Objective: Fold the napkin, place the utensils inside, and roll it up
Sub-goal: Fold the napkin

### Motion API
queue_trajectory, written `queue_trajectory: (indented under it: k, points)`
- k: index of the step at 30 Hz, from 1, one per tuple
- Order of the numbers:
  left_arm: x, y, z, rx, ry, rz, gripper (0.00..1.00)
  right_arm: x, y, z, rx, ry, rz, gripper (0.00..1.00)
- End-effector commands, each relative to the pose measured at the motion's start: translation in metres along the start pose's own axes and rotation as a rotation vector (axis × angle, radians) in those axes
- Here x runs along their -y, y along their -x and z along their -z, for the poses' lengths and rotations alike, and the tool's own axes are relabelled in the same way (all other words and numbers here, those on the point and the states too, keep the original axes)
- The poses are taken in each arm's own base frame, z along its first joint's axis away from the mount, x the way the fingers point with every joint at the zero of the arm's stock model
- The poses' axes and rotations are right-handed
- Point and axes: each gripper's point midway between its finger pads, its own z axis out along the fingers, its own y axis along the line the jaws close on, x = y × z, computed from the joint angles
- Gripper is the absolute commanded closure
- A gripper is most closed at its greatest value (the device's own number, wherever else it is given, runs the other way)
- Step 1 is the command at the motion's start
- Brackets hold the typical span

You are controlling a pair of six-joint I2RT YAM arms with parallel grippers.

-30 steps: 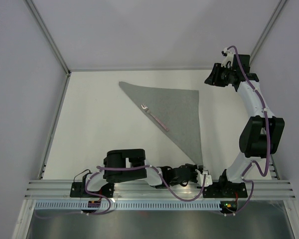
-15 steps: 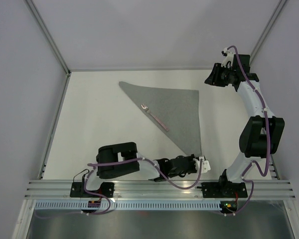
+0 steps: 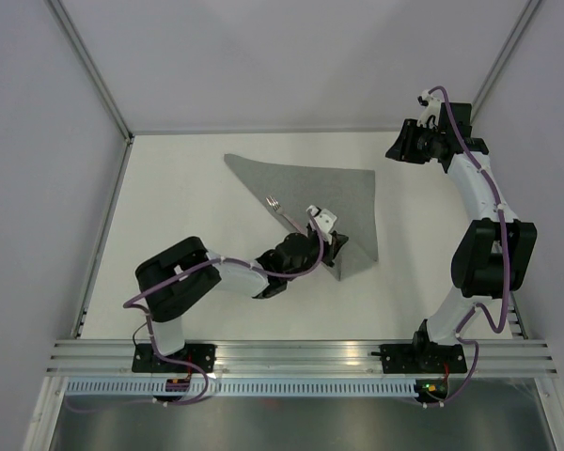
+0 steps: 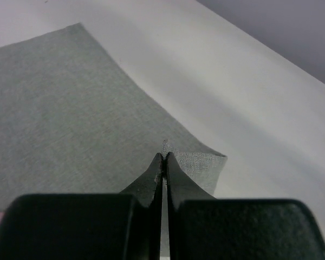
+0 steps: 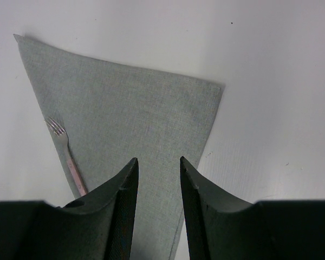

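The grey napkin [image 3: 324, 188] lies as a triangle on the white table, its near point pulled up and back over itself. My left gripper [image 3: 336, 242] is shut on that corner; in the left wrist view the fabric [image 4: 195, 162] sticks out from between the closed tips of the left gripper [image 4: 164, 156]. A small silvery fork [image 3: 274, 203] rests on the napkin's left edge, its handle partly hidden by the left arm. My right gripper [image 3: 395, 148] hangs open past the napkin's far right corner. In the right wrist view the right gripper [image 5: 158, 161] holds nothing, with napkin [image 5: 135, 114] and fork [image 5: 62, 142] below.
A metal rail [image 3: 301, 355] with both arm bases runs along the near edge. Slanted frame posts [image 3: 89, 70] and pale walls close in the table at the left, back and right.
My left gripper closed on the napkin's near corner and carried it from the near edge up toward the napkin's middle, folding that point over. The right arm stayed still.
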Motion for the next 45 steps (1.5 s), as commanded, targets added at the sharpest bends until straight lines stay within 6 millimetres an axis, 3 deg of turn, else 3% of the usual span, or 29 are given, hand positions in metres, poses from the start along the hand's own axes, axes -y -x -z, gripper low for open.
queue_trajectory:
  k: [1,9,17,32,45]
  points:
    - [-0.032,0.024,0.007,0.071,0.101,0.191,0.98,-0.002,0.006,0.0,0.019,0.016,-0.016,0.58]
    - [-0.134,0.03,0.017,0.075,0.33,0.321,0.98,-0.003,0.005,0.0,0.013,0.022,-0.02,0.58]
    - [-0.193,0.022,0.026,0.067,0.434,0.398,0.98,-0.003,0.005,0.0,0.011,0.025,-0.022,0.58]
    - [-0.24,0.014,0.023,0.045,0.487,0.47,0.98,-0.004,0.002,-0.001,0.001,0.031,-0.018,0.58]
    - [-0.251,0.004,0.024,0.04,0.497,0.513,0.98,-0.003,0.0,-0.003,-0.005,0.03,-0.017,0.58]
